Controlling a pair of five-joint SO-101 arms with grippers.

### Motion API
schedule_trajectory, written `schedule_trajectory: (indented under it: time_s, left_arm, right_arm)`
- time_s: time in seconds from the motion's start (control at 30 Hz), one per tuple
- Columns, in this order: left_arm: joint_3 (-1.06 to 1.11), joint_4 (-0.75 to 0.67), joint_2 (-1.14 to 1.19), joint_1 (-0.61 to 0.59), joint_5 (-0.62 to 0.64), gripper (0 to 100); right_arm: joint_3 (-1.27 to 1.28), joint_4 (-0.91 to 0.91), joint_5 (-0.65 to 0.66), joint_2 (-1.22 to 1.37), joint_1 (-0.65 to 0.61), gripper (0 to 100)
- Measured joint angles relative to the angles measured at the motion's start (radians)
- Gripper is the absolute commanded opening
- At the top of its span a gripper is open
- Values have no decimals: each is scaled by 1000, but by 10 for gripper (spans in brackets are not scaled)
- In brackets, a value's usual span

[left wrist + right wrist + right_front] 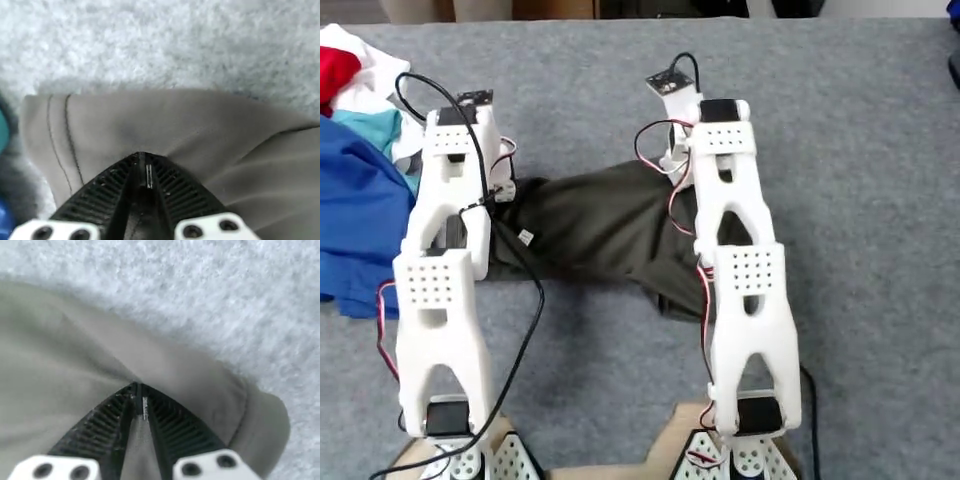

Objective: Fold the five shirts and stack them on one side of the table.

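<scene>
Closest to you, both sets of jaws are closed down to a sliver. The left gripper (143, 167) pinches a fold of the dark shirt (590, 225) just in from its stitched hem. The right gripper (138, 399) pinches the same shirt near its rounded opposite edge. The shirt lies across the middle of the grey table (860, 200), stretched between the two arms, with a bunched flap (675, 290) trailing back under the right arm.

Your main risk is an uneven pull. If one arm leads, the cloth will skew and the fold will land crooked. The fuzzy table surface will likely drag on the fabric, so a shallow pinch could slip free mid-lift. You cannot tell from here whether either pinch holds one layer or two. The trailing flap may tuck under itself. The black cable (530, 290) hanging off the left arm crosses the shirt and could snag it.

A small white tag (527, 238) sits on the shirt beside that cable, its print too small to read.

Farther off, at the table's far left, the blue shirt (355, 220), teal shirt (375, 128), white shirt (365, 80) and red shirt (335, 70) lie heaped. The blue one is near enough for the left arm to brush it.
</scene>
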Motion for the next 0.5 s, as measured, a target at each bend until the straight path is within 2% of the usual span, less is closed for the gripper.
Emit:
schedule_trajectory:
  time_s: [0.13, 0.27, 0.5]
  left_arm:
    - [-233, 95, 132, -23, -31, 20]
    - [-430, 118, 233, -48, -37, 19]
    - [-509, 158, 264, -54, -38, 21]
  right_arm:
    - [-164, 40, 0, 86, 6, 6]
    - [-259, 40, -3, 132, 46, 6]
    - [-295, 48, 54, 135, 83, 8]
